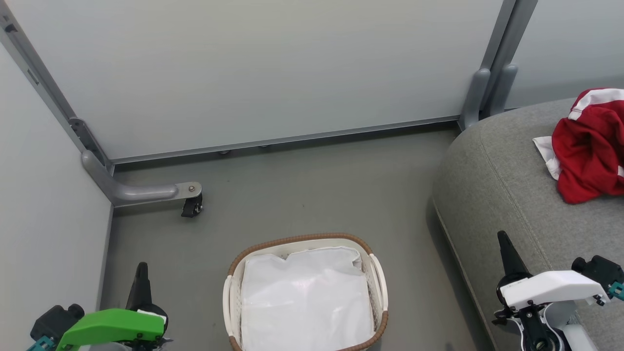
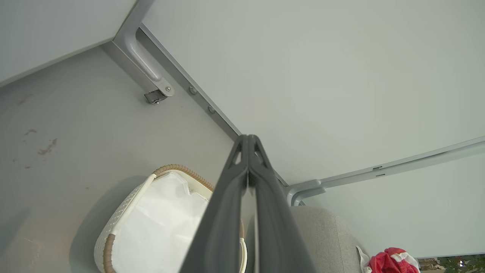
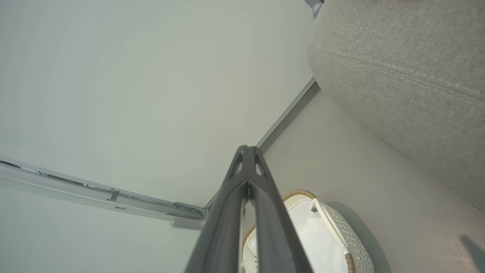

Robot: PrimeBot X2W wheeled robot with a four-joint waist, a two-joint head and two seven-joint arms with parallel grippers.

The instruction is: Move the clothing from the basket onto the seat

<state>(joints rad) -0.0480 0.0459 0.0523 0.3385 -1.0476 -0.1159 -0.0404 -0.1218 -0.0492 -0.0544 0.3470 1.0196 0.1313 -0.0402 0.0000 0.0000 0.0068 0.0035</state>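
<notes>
The red and white clothing (image 1: 587,146) lies crumpled on the grey seat (image 1: 492,185) at the right, and also at the lower right of the left wrist view as clothing (image 2: 390,261) on the seat (image 2: 322,235). The white basket (image 1: 378,278) with a brown rim stands on the floor at the bottom centre, holding just its white lining. My left gripper (image 1: 142,267) is shut and empty, left of the basket. My right gripper (image 1: 502,239) is shut and empty over the seat's left side. Each wrist view has pressed-together fingertips: left gripper (image 2: 248,138), right gripper (image 3: 247,148), with the basket (image 2: 125,216) (image 3: 352,242) below.
Pale partition panels (image 1: 273,73) close off the back and left. A grey panel foot with a black caster (image 1: 192,207) juts onto the floor at the left. A second grey post (image 1: 480,97) stands by the seat's back corner. Bare grey floor (image 1: 317,190) lies between basket and panels.
</notes>
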